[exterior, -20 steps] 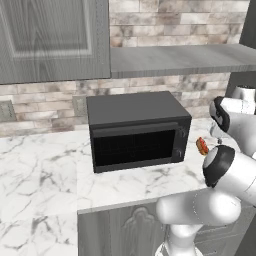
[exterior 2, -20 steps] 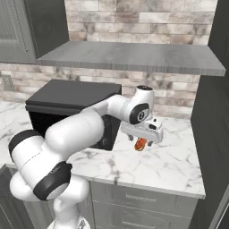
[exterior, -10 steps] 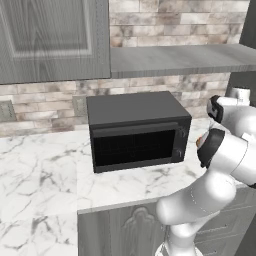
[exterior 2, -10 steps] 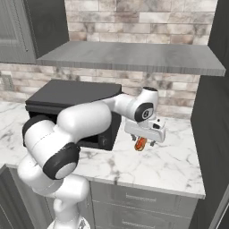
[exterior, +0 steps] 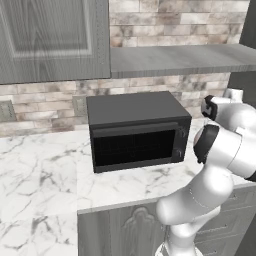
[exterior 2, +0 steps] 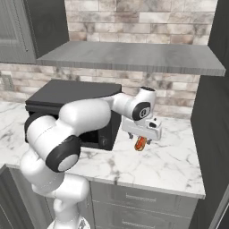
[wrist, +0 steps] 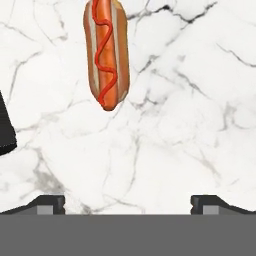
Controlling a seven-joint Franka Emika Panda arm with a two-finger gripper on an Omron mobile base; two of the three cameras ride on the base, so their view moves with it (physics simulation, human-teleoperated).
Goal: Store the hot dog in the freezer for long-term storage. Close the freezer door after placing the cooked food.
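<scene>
The hot dog (exterior 2: pixel 140 143) is seen lying under the gripper (exterior 2: pixel 141 140), on the marble counter (exterior 2: pixel 170 156), right of the microwave (exterior: pixel 135 130); it's not clenched.

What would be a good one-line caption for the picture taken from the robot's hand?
Looking down from the robot's hand: a hot dog lies on the white marble counter, with the open jaws' dark tips far apart at the bottom.

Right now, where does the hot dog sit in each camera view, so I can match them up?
Right base view: the hot dog is at centre, just below the white hand, right of the microwave.
Hand view: upper left, lengthwise against the marble counter.
Left base view: the arm stands in front of that spot, right of the microwave.
Shared landmark: the marble counter.
</scene>
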